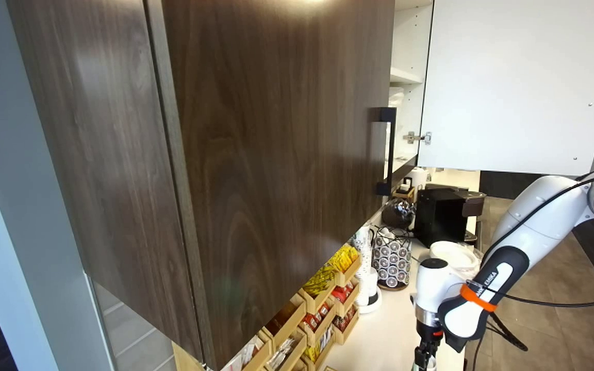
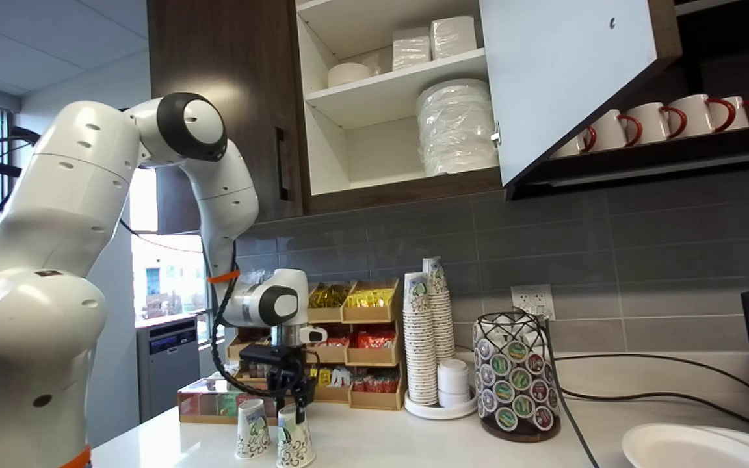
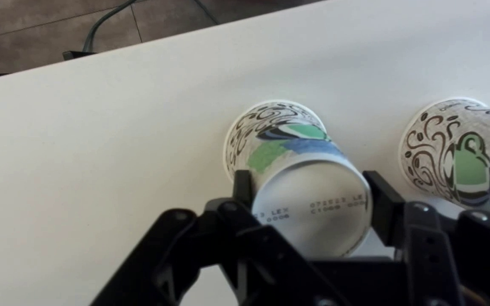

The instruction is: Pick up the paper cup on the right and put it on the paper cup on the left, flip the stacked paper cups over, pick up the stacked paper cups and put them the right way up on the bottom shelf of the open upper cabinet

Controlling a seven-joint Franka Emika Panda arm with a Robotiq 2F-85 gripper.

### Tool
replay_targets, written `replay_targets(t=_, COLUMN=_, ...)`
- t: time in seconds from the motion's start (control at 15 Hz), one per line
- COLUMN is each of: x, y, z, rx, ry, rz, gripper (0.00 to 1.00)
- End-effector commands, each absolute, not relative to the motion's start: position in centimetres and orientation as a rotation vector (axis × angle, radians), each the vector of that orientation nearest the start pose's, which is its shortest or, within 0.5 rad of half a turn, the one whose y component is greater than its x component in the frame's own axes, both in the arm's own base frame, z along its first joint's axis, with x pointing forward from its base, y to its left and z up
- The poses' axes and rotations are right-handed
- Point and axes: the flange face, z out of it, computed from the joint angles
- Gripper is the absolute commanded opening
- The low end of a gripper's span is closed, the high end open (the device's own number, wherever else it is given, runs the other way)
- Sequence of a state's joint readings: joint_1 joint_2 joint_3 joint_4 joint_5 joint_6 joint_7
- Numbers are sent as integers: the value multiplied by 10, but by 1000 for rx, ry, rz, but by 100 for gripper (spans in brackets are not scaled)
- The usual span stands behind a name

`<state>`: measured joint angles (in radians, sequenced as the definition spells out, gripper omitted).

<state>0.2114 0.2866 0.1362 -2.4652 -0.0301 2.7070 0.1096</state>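
White printed paper, with dark swirls and a green-and-blue mug motif, forms the right-hand paper cup (image 2: 296, 448), which stands mouth down on the desk (image 2: 381, 448) at the bottom of an exterior view, left of centre. Its narrow base faces up, which suits the tool (image 3: 309, 187): set over it from above, it pinches the cup from both sides, as the lower middle of the wrist view shows. Just to its left there, and at the right edge of the wrist view, the left-hand paper cup (image 2: 253, 432) is likewise upside down, probably so the held one can sleeve over its base. Behind them, a wooden condiment organizer (image 2: 369, 316) is tiered so its packets (image 2: 370, 298) show, and columns of nested cups (image 2: 421, 364) rise from a round white tray (image 2: 439, 413), upended too. At top centre, the open upper cabinet (image 2: 407, 192) holds plastic-wrapped round white dishes (image 2: 456, 130) at the right of its lowest level; the pair would likely go left of them.
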Motion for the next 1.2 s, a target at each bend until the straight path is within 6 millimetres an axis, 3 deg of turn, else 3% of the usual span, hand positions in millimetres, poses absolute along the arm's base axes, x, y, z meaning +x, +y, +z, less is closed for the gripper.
replay_targets(t=0.0, x=434, y=173, z=214, rx=-3164, ry=-449, rz=86, gripper=41)
replay_targets(t=0.2, x=423, y=190, z=250, rx=-3195, ry=-521, rz=119, gripper=41)
replay_targets(t=0.6, x=399, y=249, z=311, rx=-3164, ry=-745, rz=114, gripper=41)
replay_targets(t=0.8, x=393, y=277, z=324, rx=-3123, ry=-852, rz=78, gripper=41)
replay_targets(t=1.13, x=397, y=306, z=315, rx=-3012, ry=-1009, rz=83, gripper=41)
